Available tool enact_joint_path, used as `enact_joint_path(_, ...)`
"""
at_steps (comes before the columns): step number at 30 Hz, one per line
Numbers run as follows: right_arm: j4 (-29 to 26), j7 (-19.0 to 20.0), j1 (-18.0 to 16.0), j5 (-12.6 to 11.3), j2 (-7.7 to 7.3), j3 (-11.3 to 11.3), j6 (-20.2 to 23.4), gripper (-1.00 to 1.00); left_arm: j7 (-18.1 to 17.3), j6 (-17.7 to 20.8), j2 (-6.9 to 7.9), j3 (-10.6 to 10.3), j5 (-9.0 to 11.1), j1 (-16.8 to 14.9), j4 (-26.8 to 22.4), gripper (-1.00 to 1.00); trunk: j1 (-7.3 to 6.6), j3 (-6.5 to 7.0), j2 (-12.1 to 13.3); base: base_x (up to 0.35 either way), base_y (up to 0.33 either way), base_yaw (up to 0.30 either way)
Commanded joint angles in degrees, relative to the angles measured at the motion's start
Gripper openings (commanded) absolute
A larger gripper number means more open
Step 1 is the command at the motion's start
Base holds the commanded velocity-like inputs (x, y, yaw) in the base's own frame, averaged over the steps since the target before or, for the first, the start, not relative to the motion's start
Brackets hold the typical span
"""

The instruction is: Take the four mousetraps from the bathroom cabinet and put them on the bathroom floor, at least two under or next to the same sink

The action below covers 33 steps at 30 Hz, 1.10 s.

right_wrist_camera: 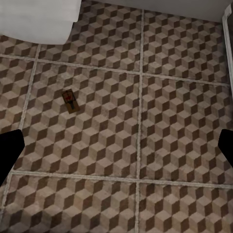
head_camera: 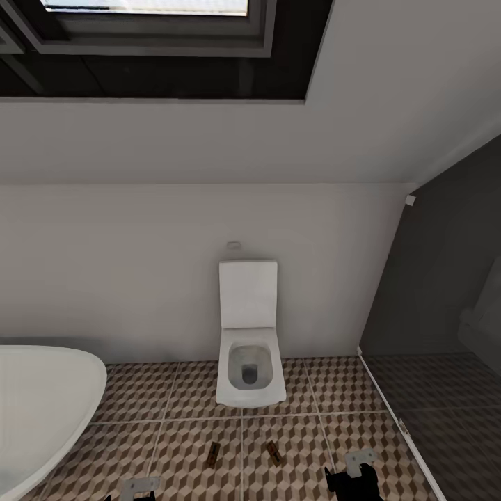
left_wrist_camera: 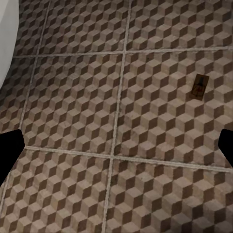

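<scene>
Where the pale wall (head_camera: 139, 264) meets the bathroom floor (head_camera: 174, 445), the cube-patterned tiles run from a white tub rim (head_camera: 42, 403) at the head view's left to a white threshold strip (head_camera: 390, 410) at the right, beyond which the floor lies darker under a grey wall (head_camera: 445, 292). A dark-framed window (head_camera: 153, 35) sits high above. A white toilet (head_camera: 249, 348) stands against the wall with its lid raised and its bowl open, flanked by bare tiles on both sides.

In front of the toilet, two mousetraps lie flat on the tiles, apart from each other and either side of a grout line: the left mousetrap (head_camera: 214, 453) and the right mousetrap (head_camera: 273, 453). The left wrist view shows one trap (left_wrist_camera: 199, 86) lying alone within a single tile; the right wrist view shows one (right_wrist_camera: 70, 101) near the toilet's white base (right_wrist_camera: 39, 19), a red spot on its board.

The left gripper (left_wrist_camera: 116, 150) hangs over bare floor with its dark fingertips (left_wrist_camera: 9, 150) spread wide at the picture's edges, holding nothing. The right gripper (right_wrist_camera: 116, 150) is likewise spread, fingertips (right_wrist_camera: 225, 145) far apart and empty above the tiles. In the head view both grippers sit at the bottom edge, too cropped to judge well.
</scene>
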Motion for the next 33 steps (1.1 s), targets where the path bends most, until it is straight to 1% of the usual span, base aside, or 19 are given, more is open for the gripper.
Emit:
enact_joint_path(1,0.0,0.0,0.0,0.0,0.00,0.0,0.0,1.00,0.0,0.0,0.00,0.0,0.0,0.0,0.0,1.00,0.00,0.00,0.0,0.000,0.000,0.000)
enact_joint_path(25,0.0,0.0,0.0,0.0,0.07,0.0,-0.4,1.00,0.0,0.1,0.00,0.0,0.0,0.0,0.0,1.00,0.00,0.00,0.0,-0.003,0.000,0.000)
enact_joint_path(33,0.0,0.0,0.0,0.0,0.05,0.0,-0.4,1.00,-0.1,0.1,0.00,0.0,0.0,0.0,0.0,1.00,0.00,0.00,0.0,-0.197,0.000,0.000)
